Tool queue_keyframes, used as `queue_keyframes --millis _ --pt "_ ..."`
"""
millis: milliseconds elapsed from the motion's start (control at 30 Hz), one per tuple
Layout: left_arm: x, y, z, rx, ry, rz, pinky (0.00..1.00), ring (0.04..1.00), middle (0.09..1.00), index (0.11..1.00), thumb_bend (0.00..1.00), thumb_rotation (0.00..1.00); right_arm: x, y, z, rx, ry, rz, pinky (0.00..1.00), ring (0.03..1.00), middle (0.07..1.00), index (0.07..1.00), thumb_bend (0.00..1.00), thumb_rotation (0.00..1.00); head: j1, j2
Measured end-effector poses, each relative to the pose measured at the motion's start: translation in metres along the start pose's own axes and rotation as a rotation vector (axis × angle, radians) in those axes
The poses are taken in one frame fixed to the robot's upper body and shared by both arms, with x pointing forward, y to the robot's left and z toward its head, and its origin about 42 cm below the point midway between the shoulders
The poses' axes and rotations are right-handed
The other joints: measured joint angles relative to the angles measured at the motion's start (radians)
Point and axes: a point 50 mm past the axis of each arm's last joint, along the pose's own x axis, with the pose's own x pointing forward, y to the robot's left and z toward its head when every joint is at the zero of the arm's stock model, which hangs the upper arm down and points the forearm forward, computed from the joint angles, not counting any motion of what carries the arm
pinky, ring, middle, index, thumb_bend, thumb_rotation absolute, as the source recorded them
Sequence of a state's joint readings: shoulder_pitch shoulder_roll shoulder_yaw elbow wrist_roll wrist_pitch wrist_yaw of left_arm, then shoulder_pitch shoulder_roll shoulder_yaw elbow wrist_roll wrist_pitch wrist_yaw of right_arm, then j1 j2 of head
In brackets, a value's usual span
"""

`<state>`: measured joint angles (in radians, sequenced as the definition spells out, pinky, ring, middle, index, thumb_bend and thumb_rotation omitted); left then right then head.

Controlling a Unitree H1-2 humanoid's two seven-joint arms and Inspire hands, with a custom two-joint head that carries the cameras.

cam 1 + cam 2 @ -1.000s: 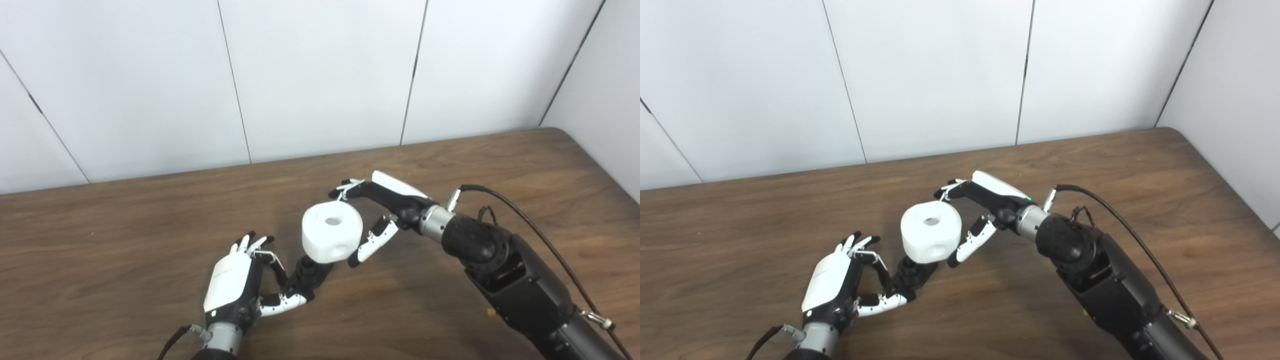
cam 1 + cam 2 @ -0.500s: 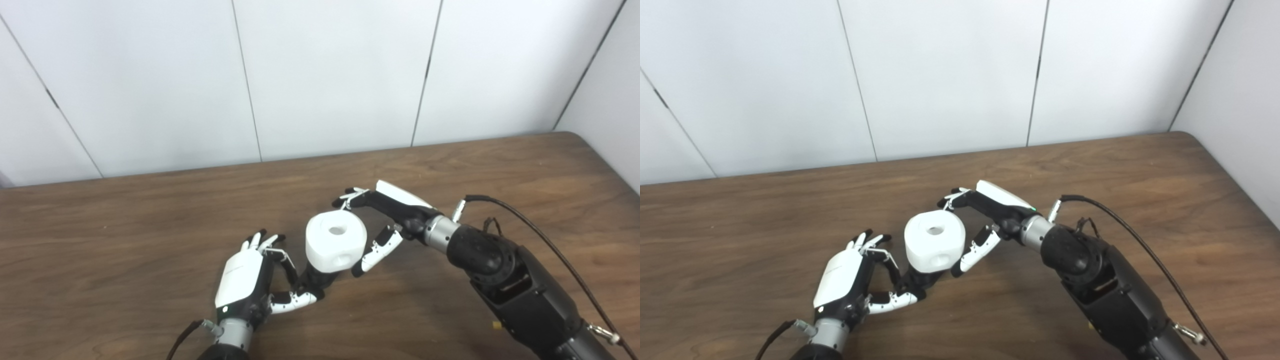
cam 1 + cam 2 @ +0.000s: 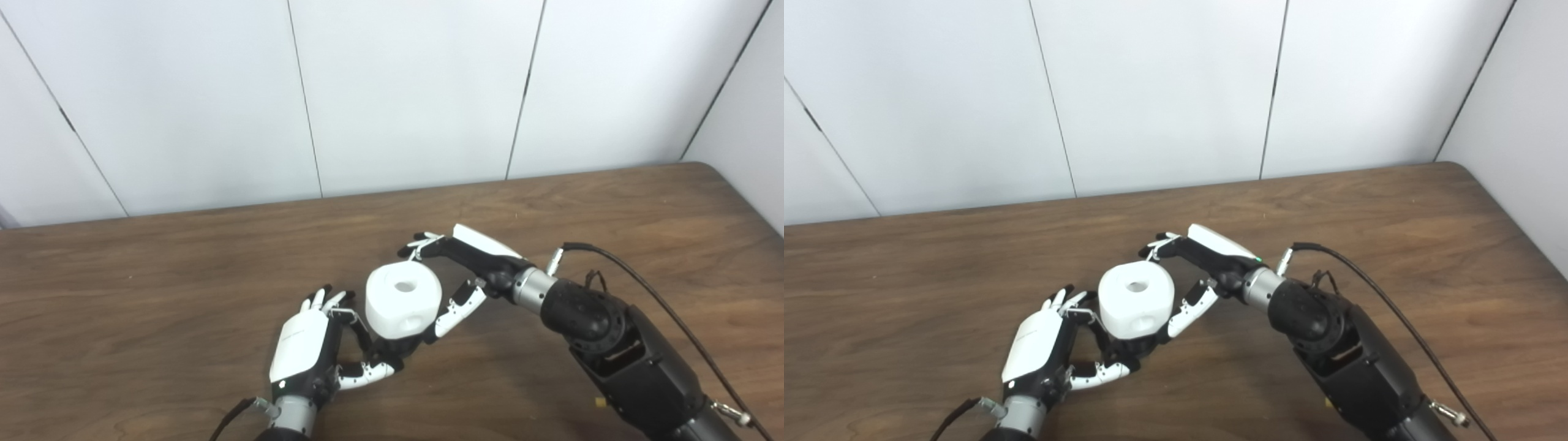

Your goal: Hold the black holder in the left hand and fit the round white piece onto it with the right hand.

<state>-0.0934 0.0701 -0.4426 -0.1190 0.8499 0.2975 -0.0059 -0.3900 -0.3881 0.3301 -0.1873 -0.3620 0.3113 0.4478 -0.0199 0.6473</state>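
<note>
Round white piece: one, with a hole in its top face and another in its side; no legible writing on it or on either hand. Sits directly over the single black holder, touching or very nearly so, above the wooden table. Right hand clasps the piece, fingers at its far side, thumb at its near right side. Left hand curls fingers and thumb around the holder's base, low over the table.
</note>
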Motion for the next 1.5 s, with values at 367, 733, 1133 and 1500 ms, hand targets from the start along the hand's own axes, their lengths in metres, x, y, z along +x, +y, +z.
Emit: queue_keyframes --millis 367,733,1133,1500 --pt "-0.006 0.001 0.001 -0.009 0.002 -0.002 1.00 1.000 0.895 0.479 0.52 0.05 0.006 0.006 0.004 0.018 -0.011 0.007 1.00 0.984 0.857 0.478 0.49 0.13 -0.003 0.015" --pt "-0.007 0.001 0.000 -0.007 0.002 -0.004 1.00 1.000 0.891 0.479 0.52 0.05 0.005 0.005 0.003 -0.002 -0.003 0.022 1.00 0.981 0.853 0.476 0.49 0.13 -0.025 0.020" --pt "-0.007 0.002 -0.002 -0.007 0.000 -0.005 1.00 1.000 0.890 0.479 0.52 0.05 -0.005 -0.008 -0.002 -0.062 0.019 0.040 1.00 0.976 0.849 0.476 0.49 0.13 -0.048 0.017" --pt "-0.007 0.003 -0.003 -0.015 -0.011 -0.009 1.00 1.000 0.887 0.479 0.52 0.05 -0.007 -0.014 -0.002 -0.091 0.025 0.041 1.00 0.971 0.848 0.476 0.49 0.13 -0.052 0.018"
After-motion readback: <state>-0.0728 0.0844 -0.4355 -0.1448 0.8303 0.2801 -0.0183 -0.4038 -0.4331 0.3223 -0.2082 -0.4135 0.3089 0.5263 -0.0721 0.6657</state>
